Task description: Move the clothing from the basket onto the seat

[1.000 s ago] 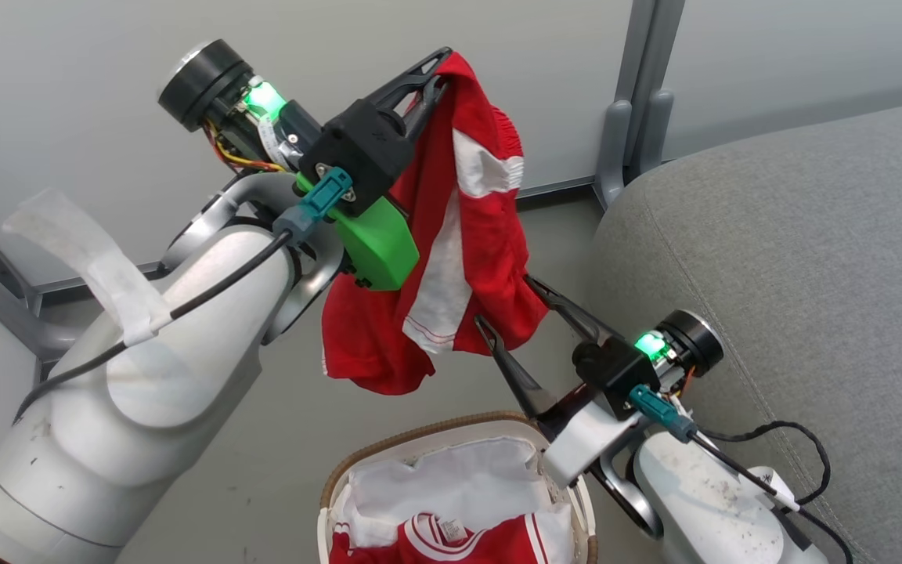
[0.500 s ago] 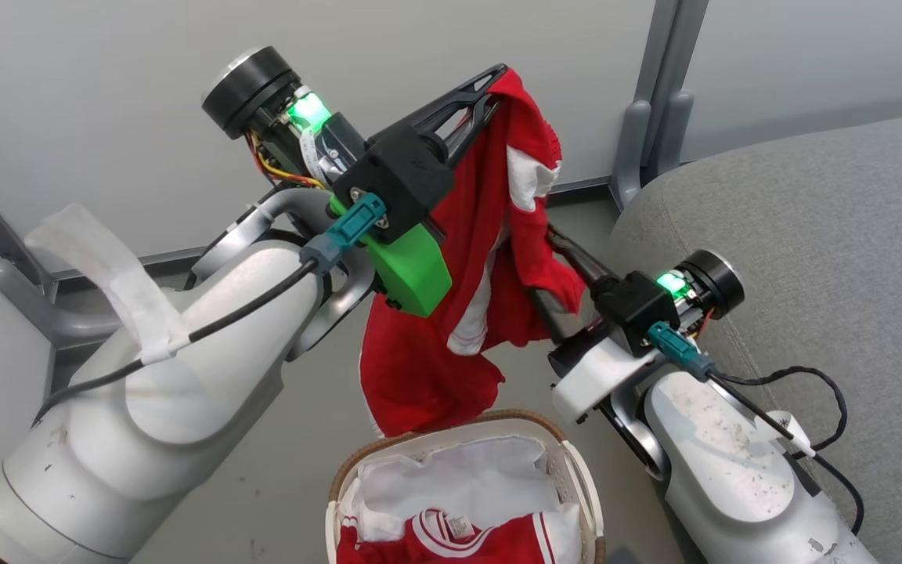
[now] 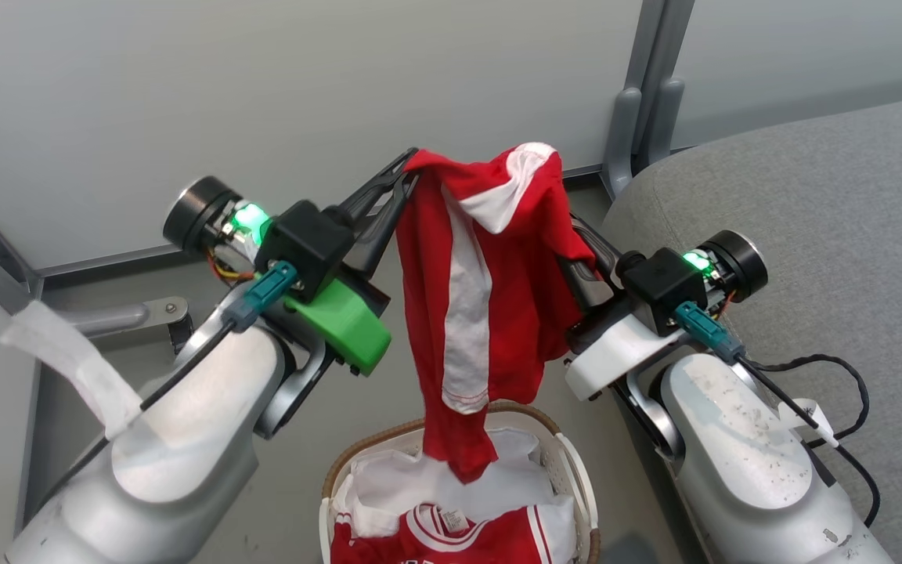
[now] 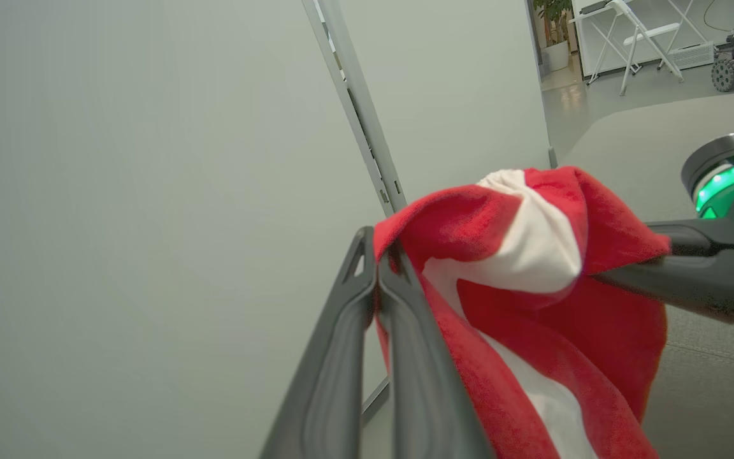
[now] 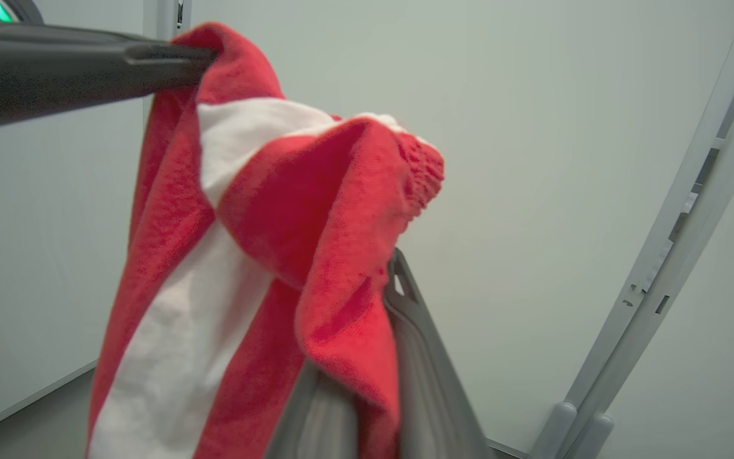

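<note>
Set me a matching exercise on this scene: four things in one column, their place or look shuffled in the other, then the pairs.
Column one
1. hanging shorts
2. jersey
3. basket
4. seat

Column two
A. grey, at the head view's right
B. white, with a brown rim
C. held up in the air, lower end over the basket
D. lying in the basket

Pairs: 1-C, 2-D, 3-B, 4-A
</note>
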